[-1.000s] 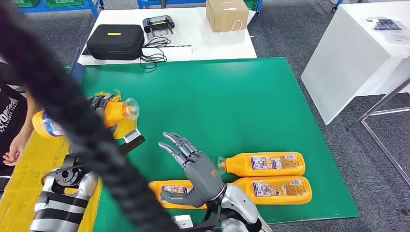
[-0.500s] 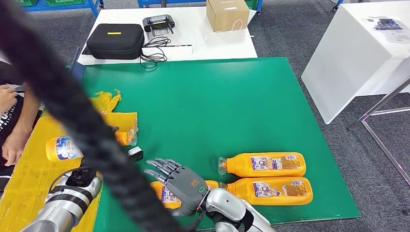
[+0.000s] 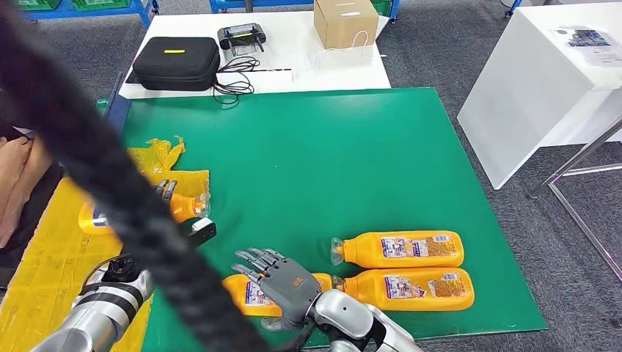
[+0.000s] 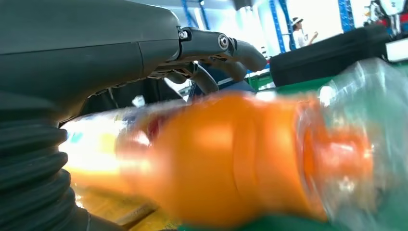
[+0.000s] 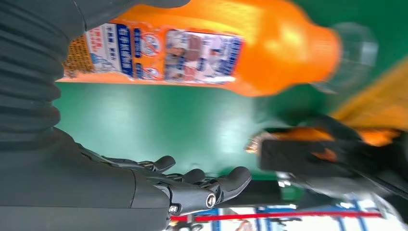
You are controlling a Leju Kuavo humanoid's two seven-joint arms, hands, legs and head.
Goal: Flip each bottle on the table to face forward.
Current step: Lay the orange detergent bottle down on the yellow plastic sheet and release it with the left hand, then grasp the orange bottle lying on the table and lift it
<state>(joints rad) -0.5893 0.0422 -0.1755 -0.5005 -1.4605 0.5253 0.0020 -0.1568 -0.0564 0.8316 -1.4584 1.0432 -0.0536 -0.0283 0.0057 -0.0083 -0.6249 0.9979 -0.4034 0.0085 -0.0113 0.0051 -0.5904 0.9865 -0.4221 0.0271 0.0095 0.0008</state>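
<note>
Both arms are silver, with dark bands near the left wrist [image 3: 110, 297]. The right hand [image 3: 282, 282] is grey with a small orange mark on its back and darker fingers [image 3: 253, 257]. A grey ribbed cover [image 4: 29, 163] sits behind the left hand [image 4: 144, 53], with silver screws at its finger hinges.

No legible text anywhere. Two orange bottles [image 3: 400, 249] [image 3: 411, 287] on green mat carry printed labels w/ blue, white & gold panels, print too small to read. Third bottle [image 5: 192, 48] under right hand [image 3: 282, 282] shows label w/ blue-framed boxes & pics in right wrist view, too blurred to read. Bottle [image 3: 176, 209] by left hand [image 3: 165, 192] has blue/white label, unreadable. Black case [image 3: 176, 62] has small yellow mark, no letters made out. Paper on white table [image 3: 587, 35] has blue print, illegible.
</note>
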